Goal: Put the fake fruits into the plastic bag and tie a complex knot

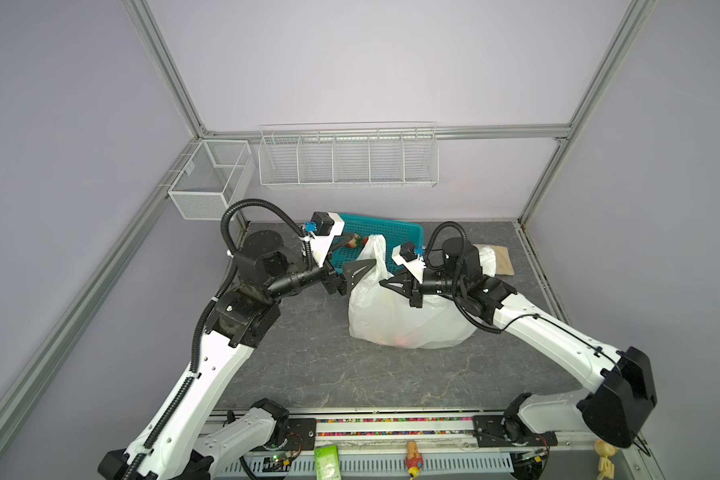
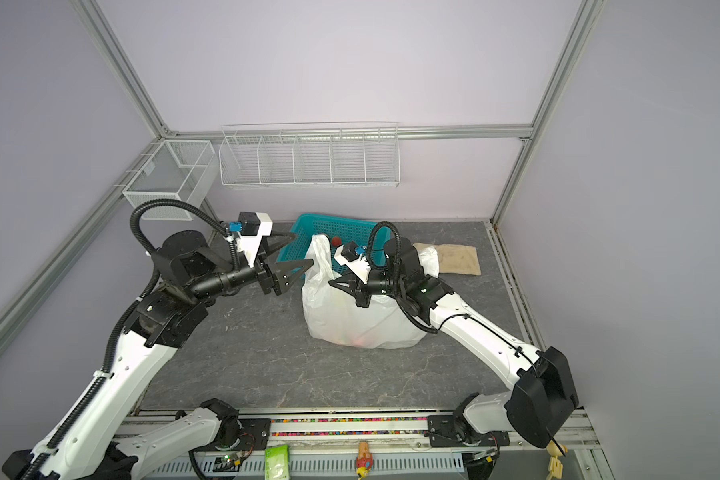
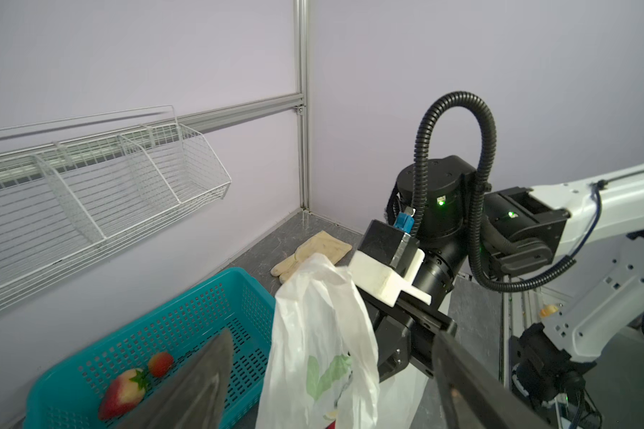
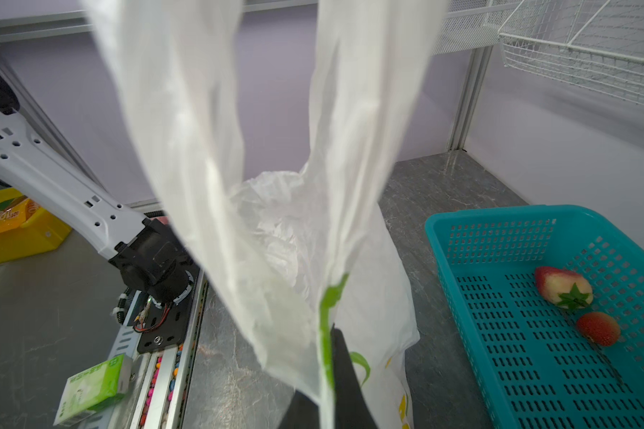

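A: Where does the plastic bag (image 1: 412, 324) sit?

B: On the grey bench (image 1: 308, 365), about the middle, just in front of the teal basket (image 1: 395, 230). Its body slumps wide, and one handle loop (image 1: 374, 249) stands upright above it.

A: And the fake fruits (image 4: 564, 286)?

B: Two strawberries lie close together in the basket, a large pale-sided one and a small red one (image 4: 598, 328). Reddish and orange shapes (image 1: 395, 341) show through the film low in the bag, but it cannot be told which fruits they are.

A: What is the left end effector (image 1: 362, 249) doing?

B: Its jaws are spread wide and grip nothing. In the left wrist view the handle loop rises between its two fingers (image 3: 205, 375). Whether the film brushes either of them cannot be told.

A: The right end effector (image 1: 382, 283)?

B: It is closed tight and pinches the bag's film at the foot of the upright loop. In the right wrist view the loop's two strips run down to the dark fingers (image 4: 341, 367).

A: Anything else on the bench?

B: A beige glove (image 1: 501, 259) lies flat near the back right, to the right of the basket and behind the right arm.
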You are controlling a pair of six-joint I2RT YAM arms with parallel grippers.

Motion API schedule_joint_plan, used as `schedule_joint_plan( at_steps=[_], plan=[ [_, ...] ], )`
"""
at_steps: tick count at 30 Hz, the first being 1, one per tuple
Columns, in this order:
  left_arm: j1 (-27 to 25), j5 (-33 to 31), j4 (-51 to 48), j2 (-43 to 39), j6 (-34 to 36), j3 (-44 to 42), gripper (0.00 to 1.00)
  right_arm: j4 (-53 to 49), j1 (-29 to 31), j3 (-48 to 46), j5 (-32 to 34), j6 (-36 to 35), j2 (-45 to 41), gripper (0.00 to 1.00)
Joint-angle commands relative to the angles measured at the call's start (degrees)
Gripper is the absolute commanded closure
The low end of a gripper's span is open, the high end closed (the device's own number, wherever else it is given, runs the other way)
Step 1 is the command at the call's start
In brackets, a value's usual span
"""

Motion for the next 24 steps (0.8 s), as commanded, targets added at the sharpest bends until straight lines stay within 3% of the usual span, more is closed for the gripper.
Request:
schedule_joint_plan(
  at_steps=[1, 5, 11, 17, 21, 23, 24],
  plan=[
    [0.16, 4.38, -3.78, 3.74, 7.96, 5.18, 0.15, -2.81, -0.48, 1.25, -4.32, -3.13, -0.98, 0.93],
    [0.14, 6.81, -4.46, 7.06, 7.13, 8.21, 0.17, -3.73, -0.58, 1.51, -4.69, -3.48, -0.90, 0.93],
    [0.10, 11.79, -2.38, 9.52, 3.85, 9.28, 0.35, -4.96, -0.67, 2.38, -4.78, -3.92, -0.66, 0.93],
    [0.10, 13.06, -3.08, 11.34, 2.98, 9.60, 0.44, -5.25, -0.67, 3.10, -4.88, -3.84, -0.57, 0.93],
    [0.10, 12.95, 0.29, 11.37, -0.58, 8.81, 0.64, -5.89, -0.67, 3.19, -4.16, -3.92, -0.58, 0.93],
    [0.09, 12.23, 3.29, 10.55, -4.25, 7.49, 0.74, -6.44, -0.77, 3.10, -1.10, -2.68, -1.28, 0.93],
    [0.09, 10.97, 4.62, 9.76, -6.56, 6.53, 0.80, -7.03, -0.87, 3.45, 2.23, -0.87, -1.92, 0.87]
  ],
)
